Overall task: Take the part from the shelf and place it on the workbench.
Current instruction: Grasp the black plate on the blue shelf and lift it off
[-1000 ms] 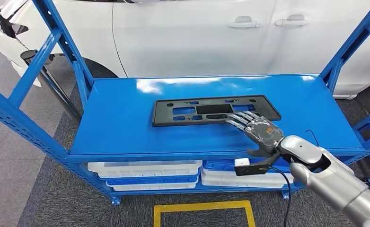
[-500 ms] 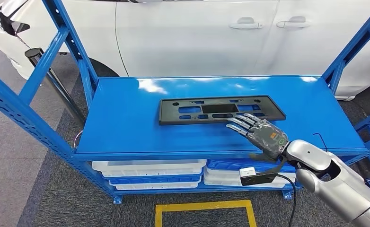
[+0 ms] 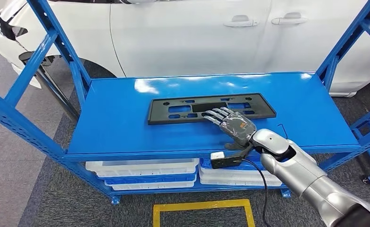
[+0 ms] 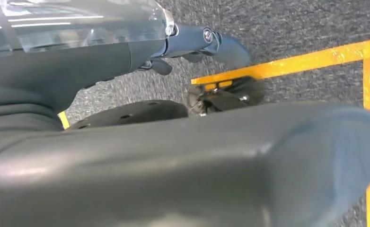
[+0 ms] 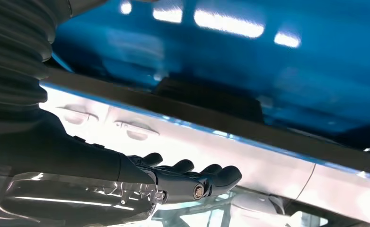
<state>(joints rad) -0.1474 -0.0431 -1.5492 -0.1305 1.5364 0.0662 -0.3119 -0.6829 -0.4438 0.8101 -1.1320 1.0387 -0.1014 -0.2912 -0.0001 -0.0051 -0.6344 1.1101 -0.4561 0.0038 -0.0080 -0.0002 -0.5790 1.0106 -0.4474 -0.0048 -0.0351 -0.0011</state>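
From the head view, the black plastic part (image 3: 210,108), a long flat panel with rectangular cut-outs, lay on the top board of the blue shelf (image 3: 126,123), roughly in the middle and nearer the far edge. The right hand (image 3: 231,124) reached over the shelf's near edge, palm down, its fingers (image 3: 215,115) stretched forward and slightly fanned, their tips lying over the part's near rim; whether they actually touched it could not be told from that height. Nothing was gripped. A small white and black box (image 3: 224,160) hung under the wrist with a black cable (image 3: 261,178) trailing from it.

The right wrist view gave what the head view could not: the hand (image 5: 126,175) from the side, fingers (image 5: 207,178) extended nearly straight and close together, with no object between them, and the part's dark edge (image 5: 211,120) running beside the glossy blue board.

Beyond the shelf stood a white car (image 3: 188,33). On the lower shelf, white trays (image 3: 145,172) were stacked, and a yellow floor marking (image 3: 204,210) framed a patch of grey carpet in front.

The left wrist view looked down at that carpet and the yellow line (image 4: 296,61). The left hand (image 4: 140,47) crossed the frame, its dark fingers (image 4: 211,42) reaching out side by side, only slightly bent, with nothing in them.
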